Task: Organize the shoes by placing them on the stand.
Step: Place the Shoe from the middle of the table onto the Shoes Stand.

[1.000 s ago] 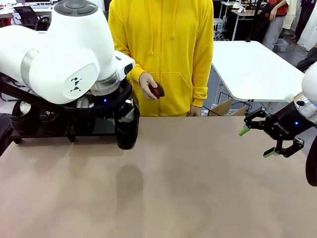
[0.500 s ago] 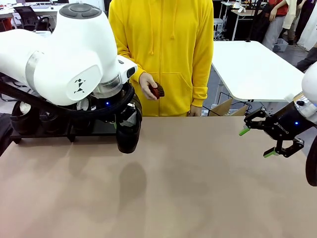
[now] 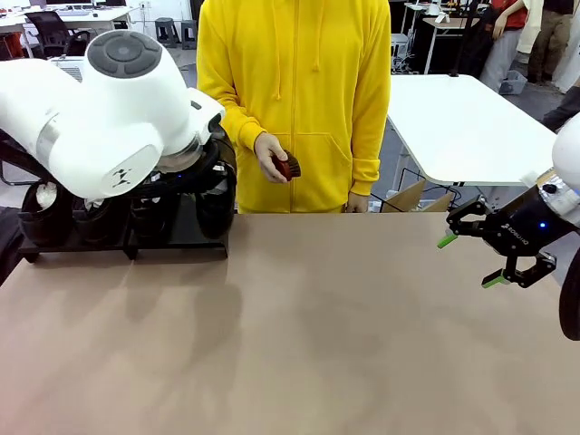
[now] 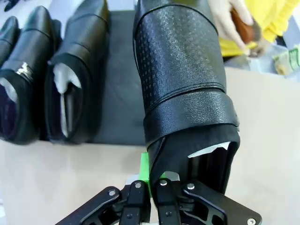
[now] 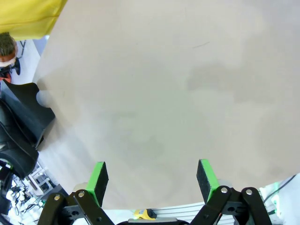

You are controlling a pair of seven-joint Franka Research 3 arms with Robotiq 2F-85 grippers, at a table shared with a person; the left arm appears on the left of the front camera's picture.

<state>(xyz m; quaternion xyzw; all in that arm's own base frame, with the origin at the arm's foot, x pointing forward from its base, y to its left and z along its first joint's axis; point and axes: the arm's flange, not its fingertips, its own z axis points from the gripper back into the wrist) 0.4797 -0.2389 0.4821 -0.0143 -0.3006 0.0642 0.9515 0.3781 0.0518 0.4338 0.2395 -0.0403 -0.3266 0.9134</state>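
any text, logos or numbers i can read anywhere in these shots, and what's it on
Only one word can be read.
White lettering on the right gripper: ROBOTIQ.
Black emblem on the left arm: a mark, not letters.
Small metal ornament on a shoe on the stand: shows no legible lettering.
The shoe held in the left gripper carries only texture.

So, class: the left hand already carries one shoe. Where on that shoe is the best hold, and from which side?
The heel collar, from behind the shoe: its open mouth gives a thin rim for fingers to close on, as the left hand does now, pinching the back edge by the white paper stuffing, leaving the toe free toward the stand.
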